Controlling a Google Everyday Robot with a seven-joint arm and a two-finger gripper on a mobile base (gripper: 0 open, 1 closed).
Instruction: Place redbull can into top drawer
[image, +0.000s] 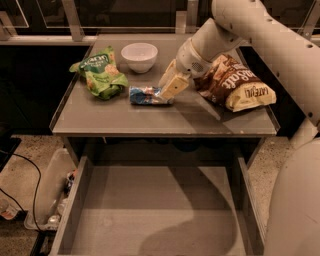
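The redbull can (144, 95) lies on its side on the grey table top (150, 120), between the green snack bag and the brown chip bag. My gripper (169, 91) is down at the can's right end, touching or covering it, with the arm reaching in from the upper right. The top drawer (160, 210) is pulled out wide below the table's front edge, and its flat bottom is bare.
A green snack bag (99, 74) lies at the left of the table. A white bowl (139, 56) stands at the back. A brown chip bag (237, 82) lies at the right. My arm's white body (295, 200) fills the right edge. A bin and cables (45, 200) are on the floor at the left.
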